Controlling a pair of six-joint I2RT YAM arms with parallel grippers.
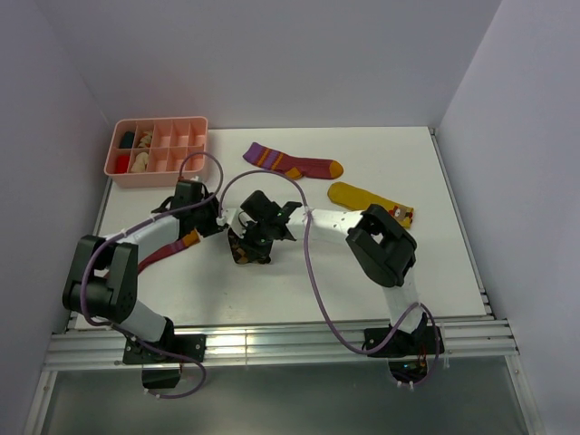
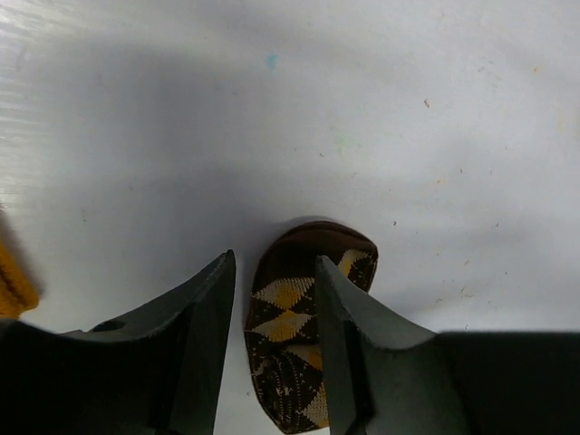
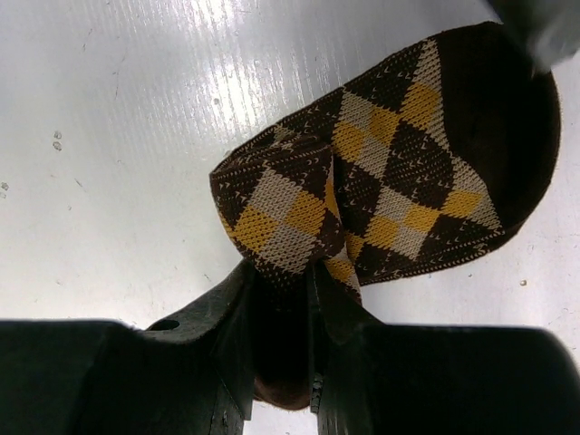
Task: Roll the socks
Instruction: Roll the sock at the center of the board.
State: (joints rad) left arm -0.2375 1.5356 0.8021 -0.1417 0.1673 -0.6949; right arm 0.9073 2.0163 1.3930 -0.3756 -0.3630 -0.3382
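The brown-and-tan diamond-check sock (image 1: pixel 242 251) lies mid-table, partly rolled. My right gripper (image 1: pixel 256 237) is shut on its rolled end (image 3: pixel 285 213); the flat toe part (image 3: pixel 435 172) stretches away from it. My left gripper (image 1: pixel 216 223) is open just above the sock's dark toe end (image 2: pixel 290 304), one finger (image 2: pixel 349 308) over the sock and the other on bare table beside it. One maroon sock (image 1: pixel 292 164) lies flat at the back. The other maroon sock (image 1: pixel 166 253) lies under my left arm, its orange toe (image 2: pixel 13 285) showing. The mustard-yellow sock (image 1: pixel 370 200) lies at the right.
A pink compartment tray (image 1: pixel 159 166) with small items stands at the back left corner. White walls close in the table on the left, back and right. Both arms' cables loop above the middle of the table.
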